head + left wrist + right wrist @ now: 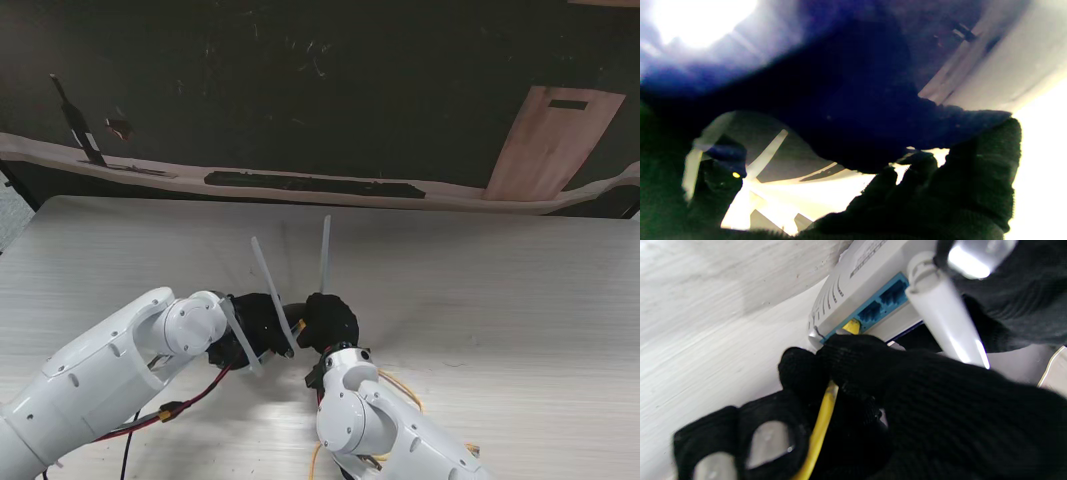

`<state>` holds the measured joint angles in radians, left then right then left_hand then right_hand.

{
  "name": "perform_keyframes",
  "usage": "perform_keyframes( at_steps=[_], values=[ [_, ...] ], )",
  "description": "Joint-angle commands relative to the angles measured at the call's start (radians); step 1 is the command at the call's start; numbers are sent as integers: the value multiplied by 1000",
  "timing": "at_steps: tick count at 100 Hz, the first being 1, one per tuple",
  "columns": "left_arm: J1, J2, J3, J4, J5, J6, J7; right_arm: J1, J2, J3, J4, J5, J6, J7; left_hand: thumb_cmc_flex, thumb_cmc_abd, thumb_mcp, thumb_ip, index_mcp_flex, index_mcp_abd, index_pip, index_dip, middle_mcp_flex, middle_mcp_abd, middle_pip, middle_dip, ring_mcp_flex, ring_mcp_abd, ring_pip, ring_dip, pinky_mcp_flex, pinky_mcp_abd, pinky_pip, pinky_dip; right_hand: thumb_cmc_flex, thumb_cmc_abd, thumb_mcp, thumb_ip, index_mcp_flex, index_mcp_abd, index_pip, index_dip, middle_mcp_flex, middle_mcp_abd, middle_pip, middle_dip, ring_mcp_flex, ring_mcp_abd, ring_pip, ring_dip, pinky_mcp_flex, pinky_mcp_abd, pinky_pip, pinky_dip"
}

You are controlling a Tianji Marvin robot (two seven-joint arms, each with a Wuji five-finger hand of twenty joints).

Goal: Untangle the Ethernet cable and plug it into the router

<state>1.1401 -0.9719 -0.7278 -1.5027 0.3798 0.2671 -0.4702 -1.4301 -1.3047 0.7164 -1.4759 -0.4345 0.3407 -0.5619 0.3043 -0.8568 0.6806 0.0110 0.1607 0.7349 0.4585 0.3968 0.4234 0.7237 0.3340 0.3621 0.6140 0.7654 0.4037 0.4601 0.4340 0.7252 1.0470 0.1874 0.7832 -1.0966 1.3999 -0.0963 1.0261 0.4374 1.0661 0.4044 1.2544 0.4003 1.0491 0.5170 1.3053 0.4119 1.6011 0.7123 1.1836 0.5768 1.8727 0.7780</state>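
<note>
Where the two black-gloved hands meet near the table's centre in the stand view, the router (853, 283) sits between them, mostly hidden; only its white antennas (270, 290) show there, slanting up and away from me. In the right wrist view the router is a white box w/ vent slots and a row of blue ports (880, 303) facing the right hand (853, 373). Yellow Ethernet cable (821, 426) runs crosswise through the fingers, long axis pointing straight at the ports; its tip is at the end port, just beside the casing's corner. Cannot tell if fully seated. Right hand: clenched around the cable, fingertips (846, 346) touching the port face. Left hand (258, 325): at the router's left side; grip cannot be told, its wrist view too dark and blurred. Wooden table (520, 300): pale, grained.
</note>
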Motion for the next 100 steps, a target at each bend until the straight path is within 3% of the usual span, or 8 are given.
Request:
perform_keyframes(
  at_steps=[1,35,54,64,70,72,79,100],
  values=[
    [96,-40,88,61,-55,-16,-82,-17,-39,-45,28,21,-10,55,809,171,559,-49,174,-497,315,66,183,-473,281,73,175,-507,237,59,86,-466,104,24,134,81,57,-24,53,53,14,-49,195,237,115,15,-3,-214,115,43,4,-268,221,6],
    [72,-44,116,68,-99,-43,-91,17,-58,-85,97,32,-60,42,803,151,587,-55,180,-501,320,70,192,-475,282,74,200,-522,236,69,115,-478,110,-2,120,104,43,-21,53,21,16,-53,200,207,128,21,-3,-219,113,46,3,-264,216,-1],
    [91,-43,96,55,-61,-19,-76,7,-33,-76,73,-29,-45,54,809,168,566,-58,182,-499,317,69,191,-472,282,74,196,-510,234,82,103,-464,121,4,78,164,-49,-19,16,-11,-15,-109,149,164,93,3,-4,-178,52,16,-4,-224,166,-40],
    [112,-44,68,43,-24,-4,-59,-7,-12,-59,47,-76,-36,58,810,173,558,-59,183,-499,318,70,190,-471,282,74,193,-507,232,84,98,-459,123,7,-7,82,-114,-103,-82,-16,-102,-183,12,166,38,-33,-11,-75,-100,-87,-34,-43,-11,-107],
    [125,-44,50,37,0,3,-48,-17,3,-48,28,-105,-30,68,811,177,553,-60,183,-499,319,70,190,-471,282,74,194,-506,232,85,96,-456,124,8,-115,133,-135,-49,-39,-52,-444,-6,-101,167,-7,-72,-22,8,-245,-214,-77,107,-174,-222],
    [128,-45,44,36,6,5,-44,-20,7,-43,22,-112,-30,70,811,178,553,-60,183,-499,319,70,190,-471,282,74,192,-505,231,85,95,-456,124,8,-144,146,-138,-10,-47,-56,-532,40,-146,168,-28,-84,-25,36,-317,-257,-94,117,-243,-267],
    [139,-46,22,33,22,12,-37,-35,22,-24,-4,-132,-30,80,812,181,549,-60,184,-501,319,70,188,-472,281,74,189,-502,231,86,90,-454,124,10,-193,145,-158,-11,-120,-85,-640,52,-275,158,-93,-102,-74,98,-542,-358,-222,121,-419,-352],
    [162,-57,-28,42,72,36,15,-81,44,43,-61,-170,-69,57,814,182,547,-61,183,-501,320,71,186,-472,281,73,183,-499,233,88,81,-451,127,18,-240,155,-193,-24,-200,-112,-739,39,-437,137,-187,-116,-287,127,-754,-363,-493,121,-570,-321]
  ],
)
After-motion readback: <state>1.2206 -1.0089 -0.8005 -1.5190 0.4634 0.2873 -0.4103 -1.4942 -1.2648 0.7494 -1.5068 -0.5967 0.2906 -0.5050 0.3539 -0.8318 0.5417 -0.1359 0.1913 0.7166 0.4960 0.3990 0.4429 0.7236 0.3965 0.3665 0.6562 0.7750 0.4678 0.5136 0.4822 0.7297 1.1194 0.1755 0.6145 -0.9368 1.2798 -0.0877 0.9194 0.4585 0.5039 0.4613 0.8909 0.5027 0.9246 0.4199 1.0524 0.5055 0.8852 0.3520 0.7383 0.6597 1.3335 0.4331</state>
